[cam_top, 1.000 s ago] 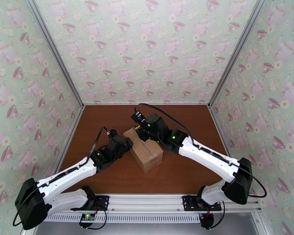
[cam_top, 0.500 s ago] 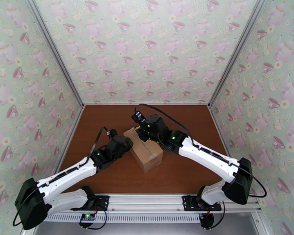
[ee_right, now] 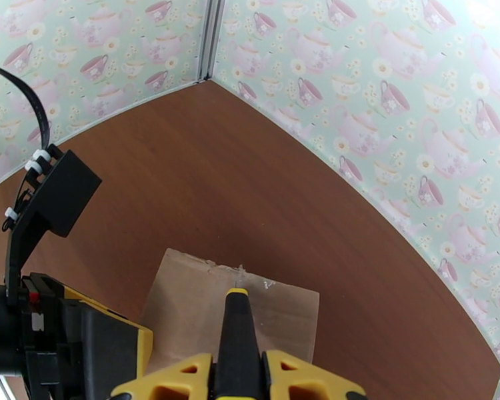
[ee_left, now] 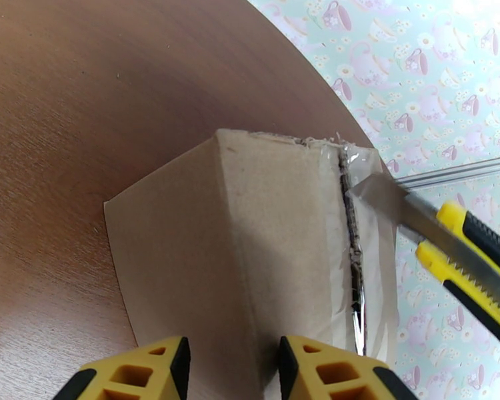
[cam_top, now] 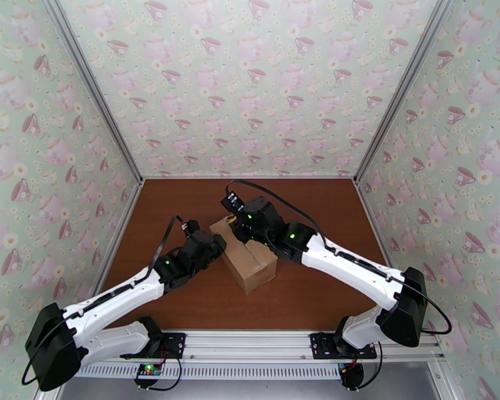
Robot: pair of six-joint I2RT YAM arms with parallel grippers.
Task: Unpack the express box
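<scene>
Utility knife (ee_left: 465, 253) at the seam
I see its blade tip touching the express box (ee_left: 277, 248) along its taped seam; my left gripper (ee_left: 233, 368) straddles the near corner.

One express box (cam_top: 245, 256) is sitting on the single worktop (cam_top: 317, 215), with one tape strip (ee_left: 373, 288) running along its seam. One yellow-and-black utility knife (ee_left: 450, 245) is touching that seam. Two white arms are leaning over the worktop, the left arm (cam_top: 110, 305) from the near left and the right arm (cam_top: 350, 265) from the near right. Each is carrying one pincer, two in all: the left pincer (ee_left: 233, 365) and the right pincer (ee_right: 240, 368). Three wallpapered walls (cam_top: 250, 95) are standing around the worktop.
</scene>
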